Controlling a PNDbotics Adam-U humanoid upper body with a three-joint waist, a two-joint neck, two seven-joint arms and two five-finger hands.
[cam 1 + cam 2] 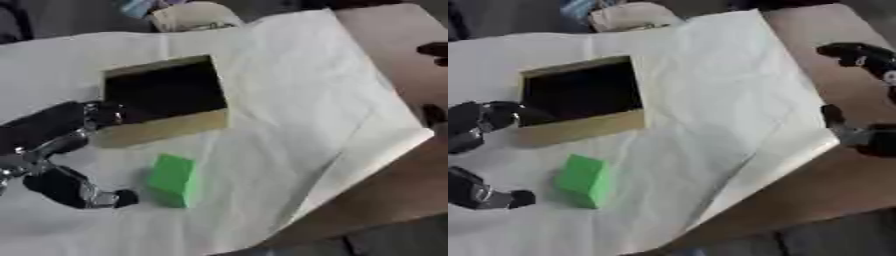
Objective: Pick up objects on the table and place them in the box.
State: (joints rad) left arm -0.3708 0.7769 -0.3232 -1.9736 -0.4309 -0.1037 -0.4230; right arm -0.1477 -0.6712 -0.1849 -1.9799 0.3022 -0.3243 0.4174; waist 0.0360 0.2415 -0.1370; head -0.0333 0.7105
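Observation:
A green block [172, 180] lies on the white sheet [289, 100], just in front of the box. The box [162, 129] is tan cardboard, open at the top and dark inside; nothing shows in it. My left hand [39, 150] comes in from the left, open. Its upper fingers [92, 114] reach to the box's front left corner, and its thumb [105, 198] lies left of the block without touching it. My right hand [868, 135] hovers open over the bare brown table at the right edge, far from the block.
The white sheet covers most of the brown table [815, 190], and its edge runs diagonally at the lower right. A cream-coloured rounded thing [197, 16] sits beyond the sheet's far edge.

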